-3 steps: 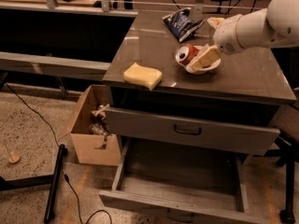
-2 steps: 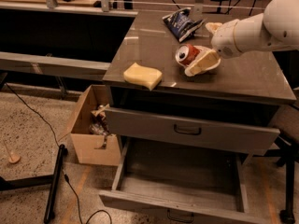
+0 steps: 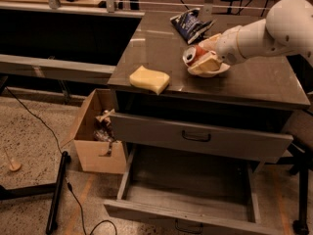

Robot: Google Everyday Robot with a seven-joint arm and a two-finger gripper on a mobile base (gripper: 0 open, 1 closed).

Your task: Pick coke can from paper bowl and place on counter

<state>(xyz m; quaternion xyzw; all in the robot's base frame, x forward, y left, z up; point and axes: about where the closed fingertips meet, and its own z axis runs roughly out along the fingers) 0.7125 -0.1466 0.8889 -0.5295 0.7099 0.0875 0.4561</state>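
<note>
One claw [image 3: 210,58] hangs low over the coke can [image 3: 191,56], which lies on its side in the paper bowl [image 3: 221,73] on the counter [image 3: 156,48]. Its grip cannot be told. Any lift risks dragging the light bowl along or spilling the can towards the chip bag [image 3: 188,24].

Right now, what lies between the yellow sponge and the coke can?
Only bare counter, in the camera view; the gripper is at the coke can, over the paper bowl.
</note>
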